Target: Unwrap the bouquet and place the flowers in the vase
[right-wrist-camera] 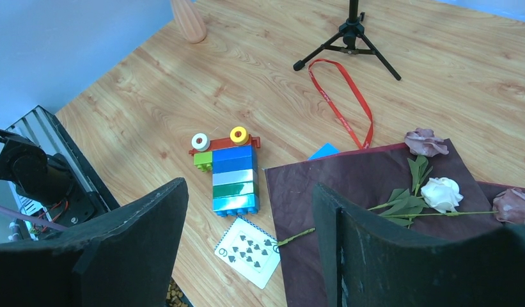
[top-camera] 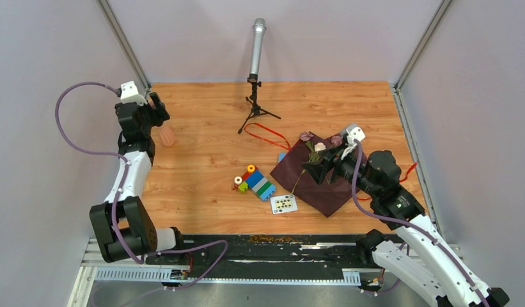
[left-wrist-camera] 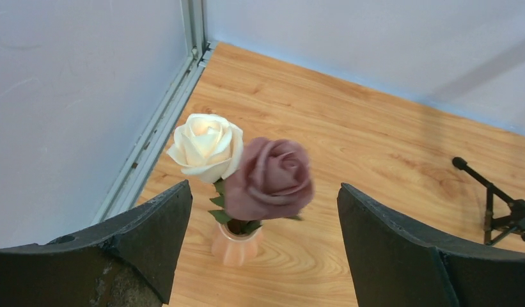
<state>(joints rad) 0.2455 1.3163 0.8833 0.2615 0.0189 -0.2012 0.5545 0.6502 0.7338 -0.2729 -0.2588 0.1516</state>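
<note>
Pink vase (left-wrist-camera: 237, 246) is filled with two roses (left-wrist-camera: 272, 179); three roses (right-wrist-camera: 442, 194) are left on the unfolded wrap (right-wrist-camera: 336, 169). Left tool (left-wrist-camera: 263, 192) and right tool (right-wrist-camera: 247, 188) are held open, empty.

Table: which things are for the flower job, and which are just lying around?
For the job: vase, roses, wrap, ribbon.
Lying about: blocks, card, microphone.

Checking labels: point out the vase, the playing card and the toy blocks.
vase (left-wrist-camera: 237, 246), left wrist view, its ribbed body.
playing card (right-wrist-camera: 247, 251), right wrist view, middle of its face.
toy blocks (right-wrist-camera: 234, 176), right wrist view, silver middle brick.
</note>
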